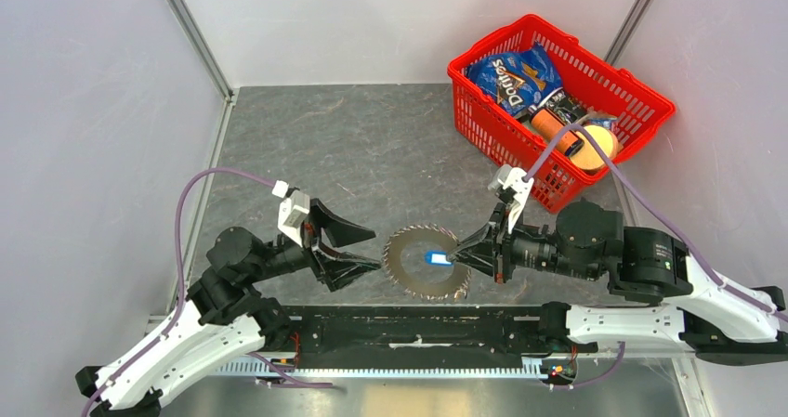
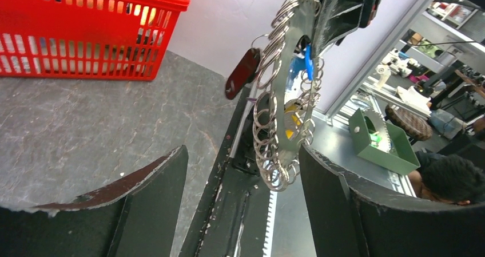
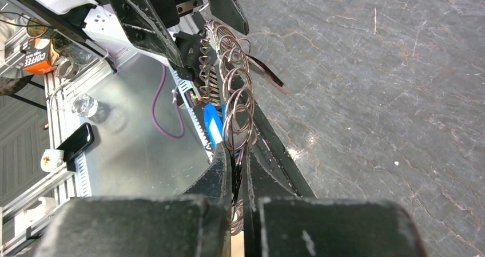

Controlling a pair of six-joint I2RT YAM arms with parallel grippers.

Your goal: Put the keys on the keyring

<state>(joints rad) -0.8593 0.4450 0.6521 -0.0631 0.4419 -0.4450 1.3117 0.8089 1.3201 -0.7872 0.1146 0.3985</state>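
Left gripper (image 1: 378, 250): fingers spread wide, holding nothing. The tips sit just left of the keyring's rim, apart from it.

Keyring (image 1: 409, 261): at the middle of the tabletop's near edge, held clear of the surface. The left wrist view shows it up on edge, with small split rings looping all round its rim.

- Blue key (image 1: 434, 257) hangs near the hole.
- Dark tag (image 2: 242, 72) dangles off one split ring on the far side.
- Something yellow in the background shows partly behind the disc.

Right gripper (image 1: 457, 252): fingers narrow, pinched on the keyring's right rim. The right wrist view shows the rim clamped between the tips.

Basket (image 1: 506, 138): red, at the far right corner of the tabletop. It holds a Doritos bag (image 1: 516, 78).
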